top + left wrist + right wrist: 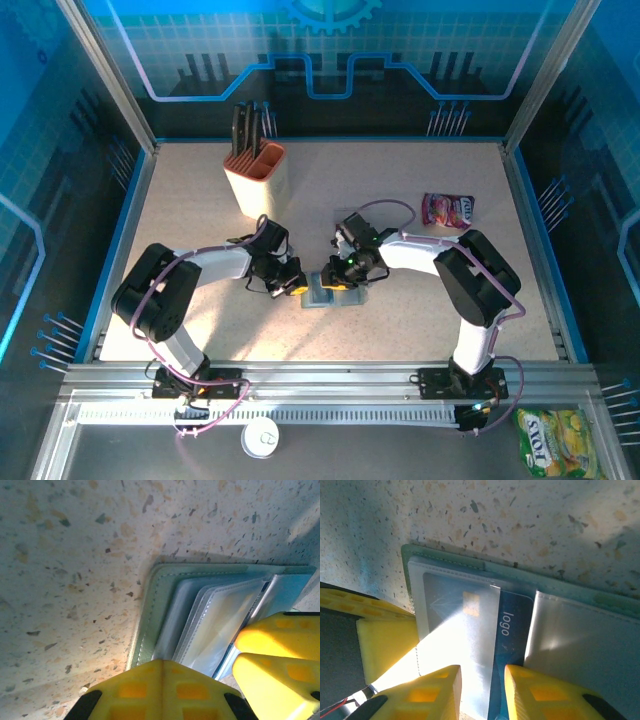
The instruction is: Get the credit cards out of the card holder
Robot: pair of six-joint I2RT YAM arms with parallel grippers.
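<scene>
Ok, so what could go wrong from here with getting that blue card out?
The right fingers straddle the blue card and the edge of its clear sleeve together, so they may pinch both and drag the card holder along. The left fingers sit only at the holder's edge, so it might slip free. Both pairs of fingers are crowded close and could bump.

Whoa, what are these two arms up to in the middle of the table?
Both arms meet at a small grey-blue card holder lying open on the table. The left gripper bears on one edge of it, seemingly to steady it. The right gripper straddles the edge of a blue card marked "logo", which sits partly inside a clear sleeve. That card is not out yet.
</scene>
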